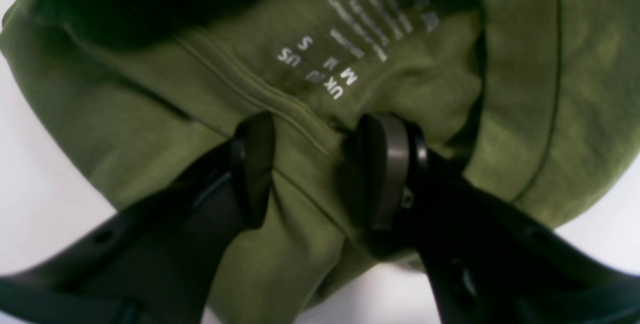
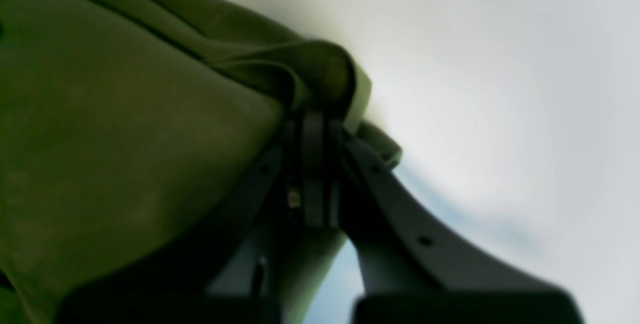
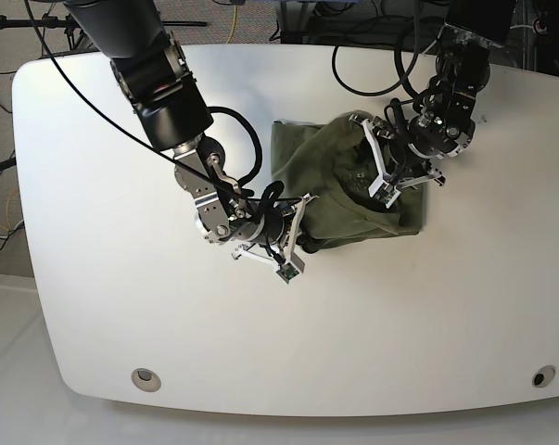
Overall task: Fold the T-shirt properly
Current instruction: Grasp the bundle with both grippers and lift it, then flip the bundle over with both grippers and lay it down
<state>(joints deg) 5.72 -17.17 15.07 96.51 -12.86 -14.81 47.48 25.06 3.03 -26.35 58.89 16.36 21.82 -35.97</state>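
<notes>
The T-shirt [image 1: 410, 114] was soft, matt olive cloth with a faintly mottled, brushed look, creased into thick folds; a stitched double seam [image 1: 260, 96] ran diagonally through the centre of the left wrist frame. Pale printed size lettering [image 1: 325, 71] sat flat on the fabric in the upper middle, slightly reflective against the dull weave. The left gripper [image 1: 320, 164] had fingers [image 1: 385, 174] of smooth black plastic with a low satin sheen, one face looking grey. The right gripper [image 2: 315, 129] looked like similar dark matt plastic, though blurred. The table [image 3: 103, 278] was a smooth white surface with a mild gloss. Cables [image 3: 372, 83] at the upper edge of the base view looked like black rubbery sheathing.
</notes>
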